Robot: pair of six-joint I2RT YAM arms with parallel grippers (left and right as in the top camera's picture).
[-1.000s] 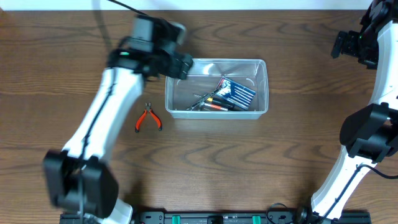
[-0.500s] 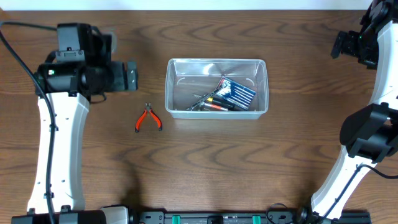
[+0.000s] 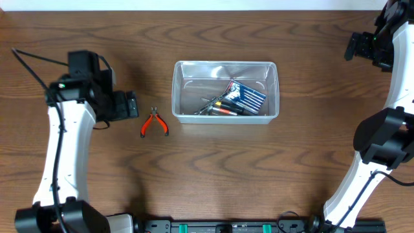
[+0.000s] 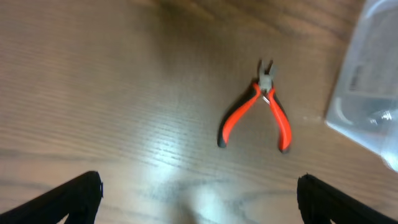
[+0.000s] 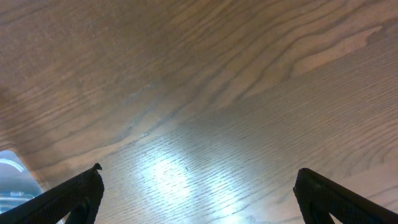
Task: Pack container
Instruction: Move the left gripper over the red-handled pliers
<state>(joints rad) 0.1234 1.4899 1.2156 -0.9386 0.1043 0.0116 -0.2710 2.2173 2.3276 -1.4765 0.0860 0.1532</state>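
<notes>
Container (image 3: 194, 118) sits in the upper middle of the overhead frame on the wooden table (image 3: 259, 168), with a blue packet (image 3: 248, 97) and a few small tools in its right half. My left gripper (image 3: 131, 104) hovers at centre left, jaws spread wide and empty, just left of the red-handled pliers (image 3: 154, 123), which lie near the container's lower left corner. My right gripper (image 3: 354, 48) hangs at upper right, equally wide, gripping nothing.
</notes>
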